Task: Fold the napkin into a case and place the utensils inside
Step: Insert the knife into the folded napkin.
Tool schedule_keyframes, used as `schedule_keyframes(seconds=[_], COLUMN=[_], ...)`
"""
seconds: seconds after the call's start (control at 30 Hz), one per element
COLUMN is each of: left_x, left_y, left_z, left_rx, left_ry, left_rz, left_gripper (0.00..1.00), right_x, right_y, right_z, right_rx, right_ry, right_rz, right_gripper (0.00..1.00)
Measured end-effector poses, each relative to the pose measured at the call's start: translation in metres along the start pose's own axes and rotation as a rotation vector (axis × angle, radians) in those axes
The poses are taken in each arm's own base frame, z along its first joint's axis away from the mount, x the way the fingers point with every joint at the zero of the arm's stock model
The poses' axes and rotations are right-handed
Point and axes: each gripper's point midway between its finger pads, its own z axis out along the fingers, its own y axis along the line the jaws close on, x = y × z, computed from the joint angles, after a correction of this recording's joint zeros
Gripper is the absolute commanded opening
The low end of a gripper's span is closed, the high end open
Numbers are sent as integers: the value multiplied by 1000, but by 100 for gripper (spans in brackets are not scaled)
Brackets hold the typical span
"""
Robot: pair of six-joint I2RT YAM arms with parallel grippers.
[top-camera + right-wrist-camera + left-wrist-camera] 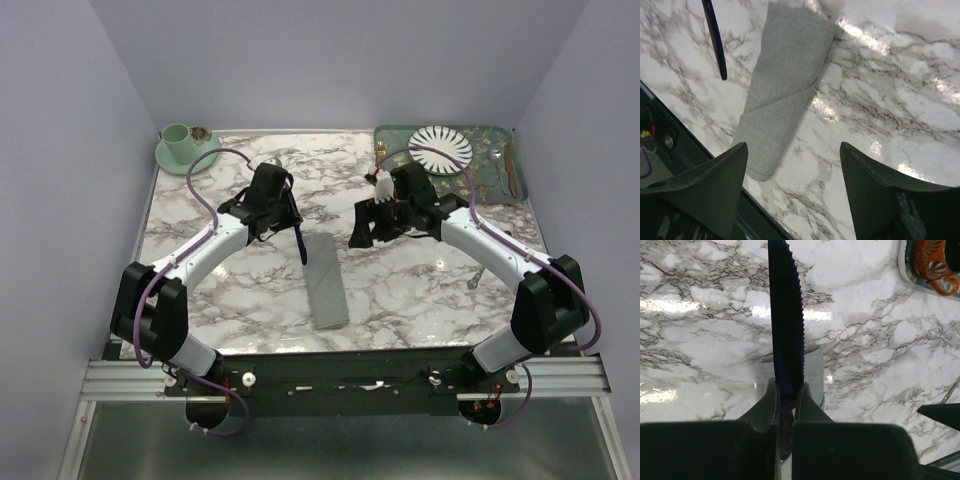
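**Blue knife clamped in my left gripper, grey case lying flat mid-table**

My left gripper (787,390) is clenched on the knife (786,315), a slim piece with a dark blue serrated blade. My fingers (767,405) pinch it near its handle end, and the blade runs straight out ahead of them. In the top view the knife (302,243) hangs handle-down over the marble table (400,290), the end of its handle just beside the far left corner of the case (326,282).

The case is the grey napkin folded into a long narrow rectangle. It lies flat on the table between my two arms, and neither gripper touches it. From my left wrist I see its far end (812,367) right behind the blade. From my right wrist a diagonal fold line crosses the cloth (785,85), and the knife (715,37) stands off to one side of it, apart from the cloth.

My right gripper (794,146) is released, jaws spread wide with nothing between them. It hovers over the table just to the right of the case.

A thin utensil (475,281) lies on the marble beside my right forearm. At the far right sits a green tray (385,135) carrying a striped plate (440,147); at the far left corner, a pale green cup (180,138).
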Motion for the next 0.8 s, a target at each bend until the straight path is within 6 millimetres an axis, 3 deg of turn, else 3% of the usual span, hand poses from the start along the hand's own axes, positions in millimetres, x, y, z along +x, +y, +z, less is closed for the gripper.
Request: schedule_keyframes(seconds=[0.2, 0.43, 0.8], left_x=[23, 50, 74], left_y=[-4, 0, 4], left_z=[9, 20, 32], left_rx=[-9, -36, -77], left_ry=[41, 80, 129], left_rz=[29, 45, 11], left_gripper=[0, 0, 0], right_x=[46, 78, 89], right_y=[-2, -7, -11], right_z=[7, 8, 5], right_rx=[-38, -50, -36], right_ry=[119, 180, 193], right_rz=[15, 0, -3], right_gripper=[66, 65, 65])
